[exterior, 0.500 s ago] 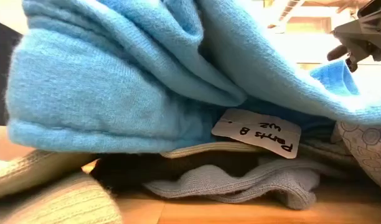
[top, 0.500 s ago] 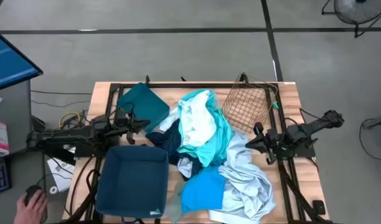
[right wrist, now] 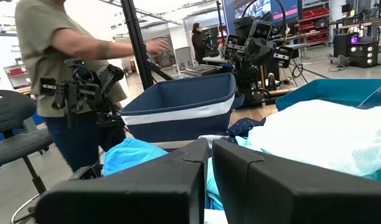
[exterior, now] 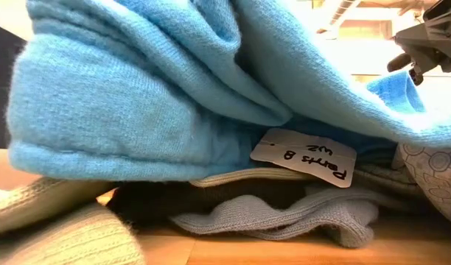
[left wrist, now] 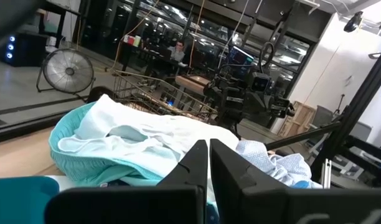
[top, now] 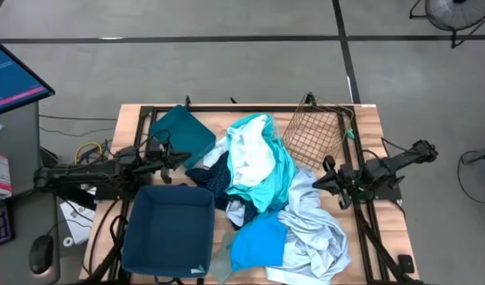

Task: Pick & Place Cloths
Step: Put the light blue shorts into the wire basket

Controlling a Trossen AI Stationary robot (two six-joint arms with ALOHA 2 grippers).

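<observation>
The cloths (top: 266, 198) lie heaped mid-table, the turquoise-and-white garment (top: 254, 158) on top, the bright blue one (top: 258, 241) at the near edge. None is held. The step in hand appears to be the first pick, not yet begun. Left pincer (top: 181, 157) hovers left of the heap, fingers nearly together; right pincer (top: 320, 181) hovers right of it, likewise narrow. Next move: spread one pincer, descend onto a raised fold, then carry toward the dark-blue bin (top: 169, 229).

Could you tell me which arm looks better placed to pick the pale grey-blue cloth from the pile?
Probably the right. The right gripper hovers at the edge of the pale grey-blue cloth, while the left gripper waits across the pile beside the teal bin.
</observation>
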